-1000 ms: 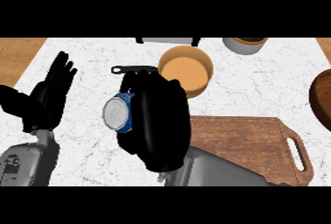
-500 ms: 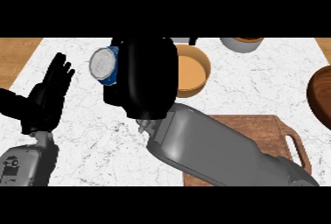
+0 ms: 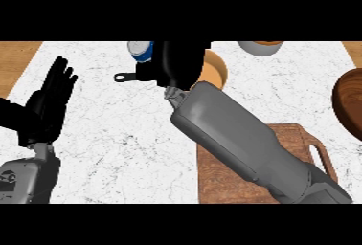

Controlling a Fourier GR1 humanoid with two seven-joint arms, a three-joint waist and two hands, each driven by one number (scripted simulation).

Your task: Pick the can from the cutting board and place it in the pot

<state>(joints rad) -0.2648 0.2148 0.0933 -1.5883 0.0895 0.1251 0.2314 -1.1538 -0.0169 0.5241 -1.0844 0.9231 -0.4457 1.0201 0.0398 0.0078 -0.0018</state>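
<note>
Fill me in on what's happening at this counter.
The right robot hand is curled round a blue and silver can and holds it at the left edge of the pot, near the counter's far side. The wooden cutting board lies bare under the forearm. The left robot hand rests open at the view's left. The can is not yet in the pot.

Surface (image 3: 127,143): carries everything, from the left edge to the right.
Cutting board (image 3: 233,186): on the surface at the near right, its handle on the right side.
Pot (image 3: 216,72): at the far middle, behind the cutting board, its handle to the left.
Right hand (image 3: 180,62): over the pot's left part.
Can (image 3: 141,50): in the right hand, at its left side, near the far edge.
Left hand (image 3: 50,100): at the left, well apart from the pot.
Bowl (image 3: 350,105): at the right edge, behind the board.
Cup (image 3: 260,47): far right of the pot.
</note>
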